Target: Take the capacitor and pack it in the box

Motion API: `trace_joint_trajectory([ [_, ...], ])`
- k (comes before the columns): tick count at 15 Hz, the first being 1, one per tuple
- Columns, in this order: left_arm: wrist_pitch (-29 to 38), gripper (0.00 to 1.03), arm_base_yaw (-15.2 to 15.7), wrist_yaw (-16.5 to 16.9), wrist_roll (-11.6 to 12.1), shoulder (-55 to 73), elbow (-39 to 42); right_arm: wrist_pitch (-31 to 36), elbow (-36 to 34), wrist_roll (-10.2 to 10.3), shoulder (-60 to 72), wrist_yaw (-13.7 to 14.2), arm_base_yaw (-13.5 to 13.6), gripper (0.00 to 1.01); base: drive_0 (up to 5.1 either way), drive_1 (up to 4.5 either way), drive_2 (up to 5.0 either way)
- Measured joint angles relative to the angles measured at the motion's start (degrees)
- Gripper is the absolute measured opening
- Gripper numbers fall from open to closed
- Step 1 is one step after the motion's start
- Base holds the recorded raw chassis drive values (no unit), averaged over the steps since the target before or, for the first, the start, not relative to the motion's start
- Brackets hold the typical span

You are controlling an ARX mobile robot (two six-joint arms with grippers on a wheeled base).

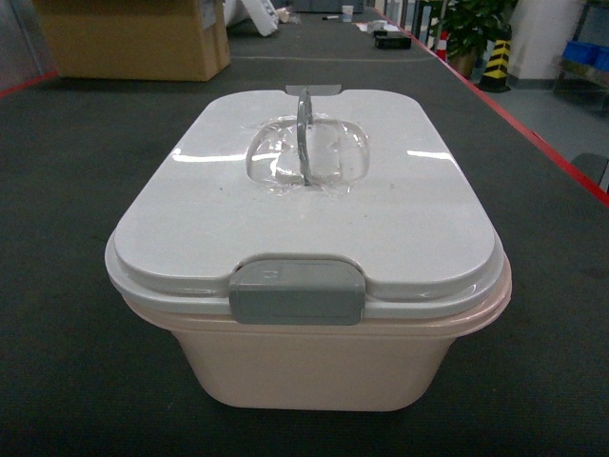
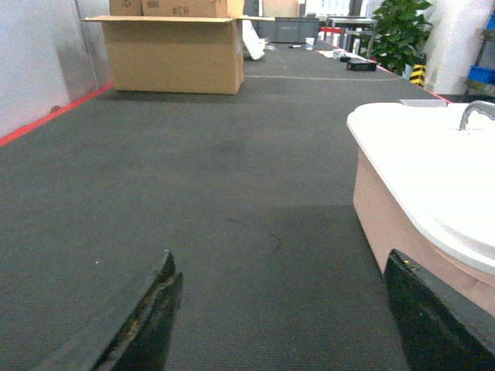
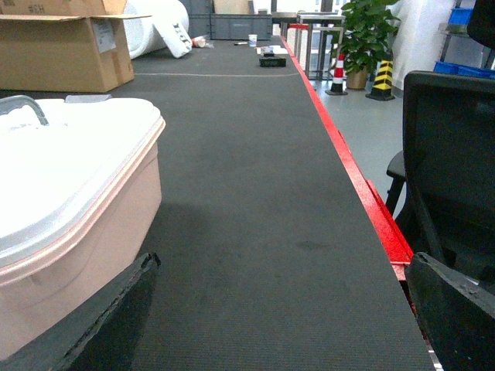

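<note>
A long dark grey mat (image 1: 86, 238) with a fine woven texture covers the work surface, edged by a red line. The brown cardboard carton (image 2: 174, 54) far behind shows the print "#3H". The box (image 1: 314, 367), a smooth peach-pink plastic tub with rounded corners, stands closed at the middle. Left gripper (image 2: 282, 321) and right gripper (image 3: 282, 321) rest either side with fingers wide, holding nothing.

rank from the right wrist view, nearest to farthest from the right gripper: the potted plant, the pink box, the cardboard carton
1. The box, close on the left beside the right gripper.
2. The cardboard carton, far back on the left.
3. The potted plant, far back on the right, apparently beyond the carton.
</note>
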State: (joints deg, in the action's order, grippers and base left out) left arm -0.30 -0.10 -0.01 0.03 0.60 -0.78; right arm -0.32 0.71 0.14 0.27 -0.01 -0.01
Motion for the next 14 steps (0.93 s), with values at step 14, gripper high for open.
trace_joint_trajectory([
  [14,0.0,0.98,0.0,0.0,0.0,0.0,0.0,0.0,0.0,0.0,0.0,0.0,0.0,0.98,0.0,0.0,0.0],
])
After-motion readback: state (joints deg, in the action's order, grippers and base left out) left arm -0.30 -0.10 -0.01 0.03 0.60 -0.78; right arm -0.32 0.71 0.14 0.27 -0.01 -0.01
